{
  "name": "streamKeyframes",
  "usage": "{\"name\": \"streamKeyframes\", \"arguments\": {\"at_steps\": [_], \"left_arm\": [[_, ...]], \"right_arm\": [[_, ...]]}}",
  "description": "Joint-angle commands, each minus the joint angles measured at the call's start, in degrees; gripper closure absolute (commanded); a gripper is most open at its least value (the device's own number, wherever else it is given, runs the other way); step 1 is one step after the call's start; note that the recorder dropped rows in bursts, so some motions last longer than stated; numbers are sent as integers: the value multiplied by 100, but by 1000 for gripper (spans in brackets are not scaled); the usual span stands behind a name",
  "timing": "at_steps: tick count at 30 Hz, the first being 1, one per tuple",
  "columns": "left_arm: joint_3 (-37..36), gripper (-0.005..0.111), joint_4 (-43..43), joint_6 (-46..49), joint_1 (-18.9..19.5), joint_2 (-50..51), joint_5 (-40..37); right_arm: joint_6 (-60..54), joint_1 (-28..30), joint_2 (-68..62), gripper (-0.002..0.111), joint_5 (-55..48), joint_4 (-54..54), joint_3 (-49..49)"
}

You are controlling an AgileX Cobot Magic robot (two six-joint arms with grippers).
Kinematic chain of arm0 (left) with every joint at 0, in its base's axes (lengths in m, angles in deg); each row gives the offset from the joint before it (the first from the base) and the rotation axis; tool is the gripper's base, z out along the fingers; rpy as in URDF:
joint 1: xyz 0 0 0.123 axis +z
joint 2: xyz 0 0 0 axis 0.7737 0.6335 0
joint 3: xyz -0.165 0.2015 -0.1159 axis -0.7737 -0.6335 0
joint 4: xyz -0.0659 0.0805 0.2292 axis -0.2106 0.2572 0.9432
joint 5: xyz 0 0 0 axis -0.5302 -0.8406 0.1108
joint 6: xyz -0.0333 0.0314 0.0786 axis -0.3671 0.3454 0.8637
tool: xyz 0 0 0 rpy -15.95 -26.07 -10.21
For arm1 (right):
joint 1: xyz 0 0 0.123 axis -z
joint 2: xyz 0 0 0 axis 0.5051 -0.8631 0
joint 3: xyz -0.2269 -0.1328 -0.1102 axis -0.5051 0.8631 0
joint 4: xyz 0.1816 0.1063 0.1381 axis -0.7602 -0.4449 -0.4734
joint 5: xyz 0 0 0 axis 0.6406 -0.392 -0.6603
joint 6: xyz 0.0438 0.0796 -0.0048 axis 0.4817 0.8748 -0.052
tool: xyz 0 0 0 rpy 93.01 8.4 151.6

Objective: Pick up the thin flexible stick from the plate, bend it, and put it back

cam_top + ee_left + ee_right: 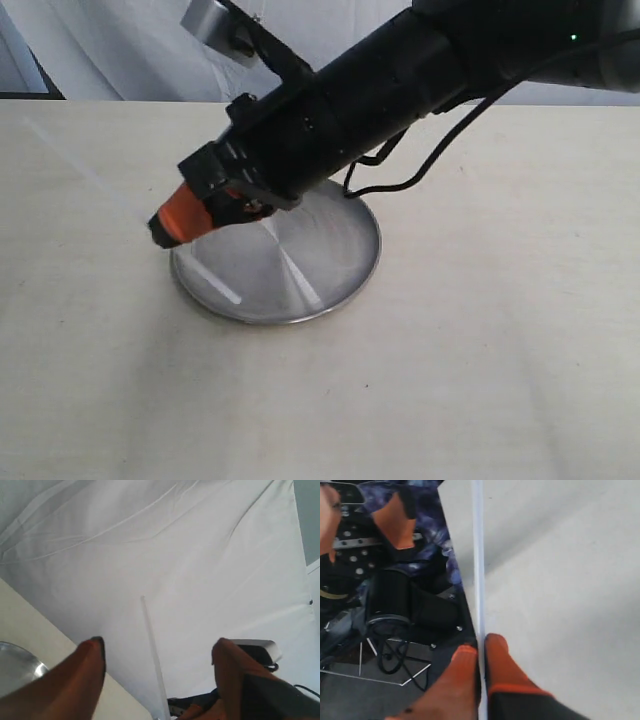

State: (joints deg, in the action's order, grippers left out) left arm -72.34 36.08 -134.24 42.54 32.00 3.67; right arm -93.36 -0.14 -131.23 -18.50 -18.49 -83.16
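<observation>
The steel plate (335, 250) lies on the beige table, and its rim (15, 662) also shows in the left wrist view. My right gripper (165, 228) reaches across over the plate's left edge and is shut on the thin stick (218, 285). The stick slants from above the plate, through the orange fingers, up toward the far left. In the right wrist view the fingers (481, 647) pinch the stick (479, 555). My left gripper (159, 645) is open; the stick (150, 640) shows in the gap between its fingers, touching neither. The exterior view does not show the left gripper.
A black cable (400, 185) loops off the right arm above the plate's far rim. A white cloth backdrop (200, 555) hangs behind the table. Past the table edge (455, 580) lie dark equipment and cables.
</observation>
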Motion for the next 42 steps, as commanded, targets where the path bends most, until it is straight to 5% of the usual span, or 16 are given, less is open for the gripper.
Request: {"name": "streamKeyframes", "arguments": {"at_steps": [1,12,21,29,36,42], "left_arm": [[-29,44,-207,-83,-1,-21,100],[-29,48,312,-60,-1,115,652],[-29,107,1001,-21,-1,115,738],[-29,106,1644,-21,-1,115,824],[-29,106,1270,-21,-1,115,837],[-29,106,1200,-44,-1,115,967]], "right_arm": [[-192,-421,64,109,61,-293,30],[-276,-1213,64,109,281,-588,30],[-399,-1471,54,109,1,-1059,30],[-471,-1471,54,109,-398,-1484,30],[-384,-1471,54,107,118,-425,30],[-61,-1495,44,51,853,513,30]]}}
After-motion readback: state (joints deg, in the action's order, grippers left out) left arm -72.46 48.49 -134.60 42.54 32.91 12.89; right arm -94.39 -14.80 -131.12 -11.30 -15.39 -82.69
